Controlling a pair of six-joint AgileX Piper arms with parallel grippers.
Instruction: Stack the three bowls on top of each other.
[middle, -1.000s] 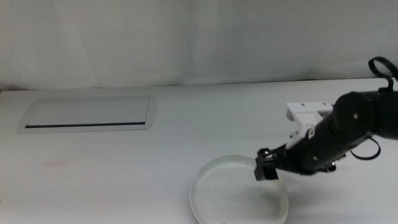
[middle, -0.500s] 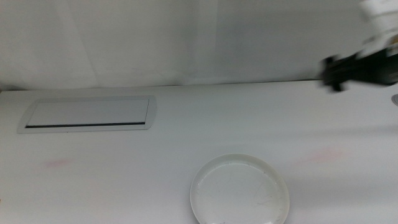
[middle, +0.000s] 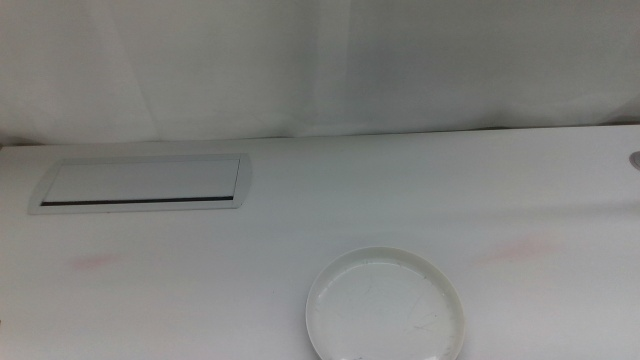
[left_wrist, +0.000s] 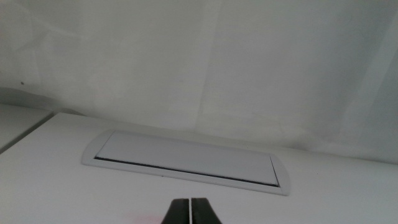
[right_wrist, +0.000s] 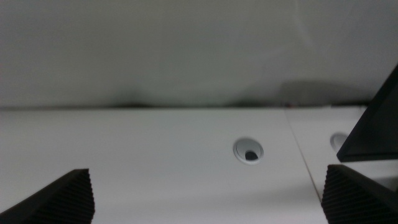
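One cream-white bowl (middle: 385, 305) rests upright on the white table near the front edge, right of centre in the middle view; it is the only bowl I can see. Neither arm appears in the middle view. My left gripper (left_wrist: 189, 212) is shut with nothing in it and hovers low over the table, facing the white panel (left_wrist: 186, 163). My right gripper (right_wrist: 205, 199) is open, its jaws far apart with nothing between them, looking at bare table and the back wall.
A flat white rectangular panel (middle: 140, 183) with a dark slot lies at the back left. The right wrist view shows a round cable hole (right_wrist: 249, 150) in the table and a dark object (right_wrist: 373, 124) at the picture's edge. A white curtain backs the table.
The right arm left the bowl's rim, rose up and to the right, and is now out of the middle view. The bowl stayed where it was.
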